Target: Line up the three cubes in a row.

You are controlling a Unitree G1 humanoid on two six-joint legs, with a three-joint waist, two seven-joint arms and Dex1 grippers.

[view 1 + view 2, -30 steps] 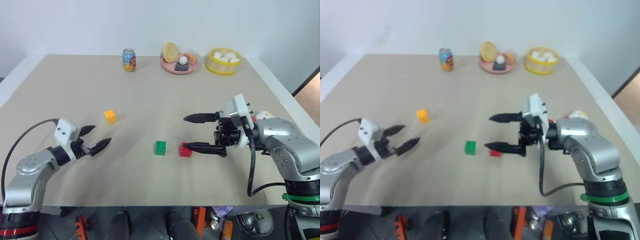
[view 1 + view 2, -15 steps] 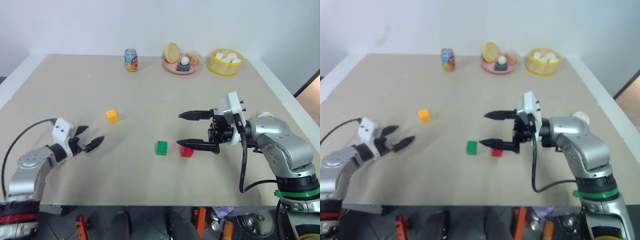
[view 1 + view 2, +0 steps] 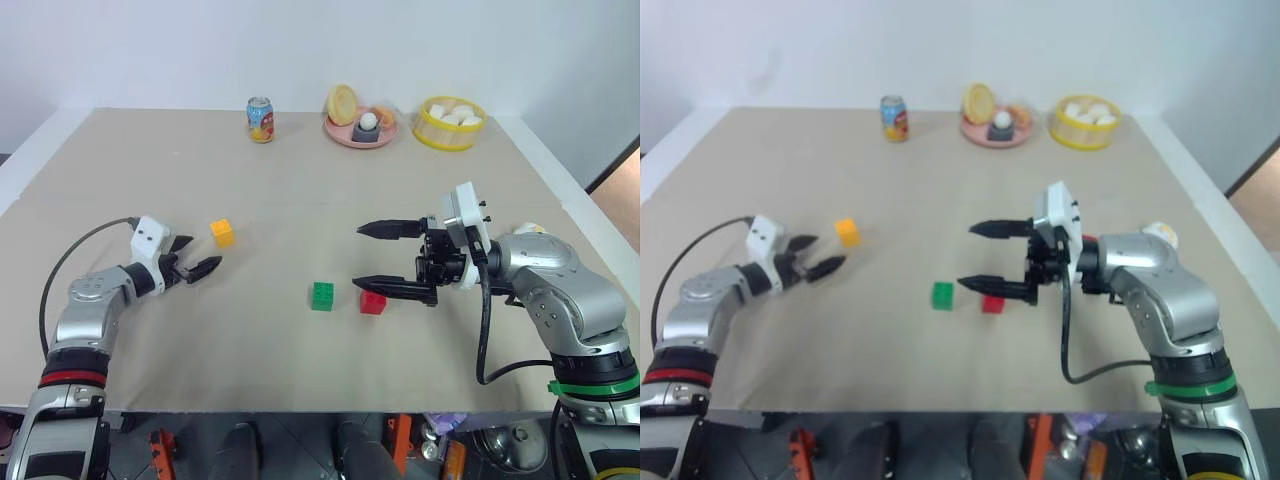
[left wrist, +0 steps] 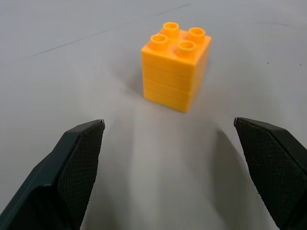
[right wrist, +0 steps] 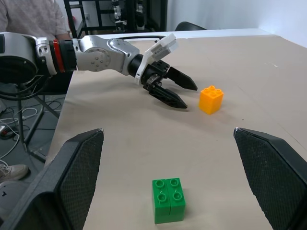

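Note:
The yellow-orange cube [image 3: 222, 232] stands alone on the left half of the table. My left gripper [image 3: 205, 252] is open just short of it, and the left wrist view shows the cube [image 4: 176, 67] a little ahead of the spread fingers. The green cube [image 3: 322, 296] and the red cube [image 3: 373, 302] sit side by side near the middle, a small gap between them. My right gripper [image 3: 358, 256] hangs open and empty above the table, pointing left, its lower finger [image 3: 392, 286] just over the red cube. The right wrist view shows the green cube [image 5: 168, 199].
A soda can [image 3: 260, 119], a pink plate [image 3: 336, 131] with food and a yellow bowl [image 3: 449, 135] of white pieces line the table's far edge. A white-and-red toy figure [image 3: 528, 229] lies behind my right arm. A person [image 5: 29, 19] is beyond the table's left side.
My left gripper has moved forward across the table to just short of the yellow-orange cube, still open. The right gripper and the cubes have stayed where they were.

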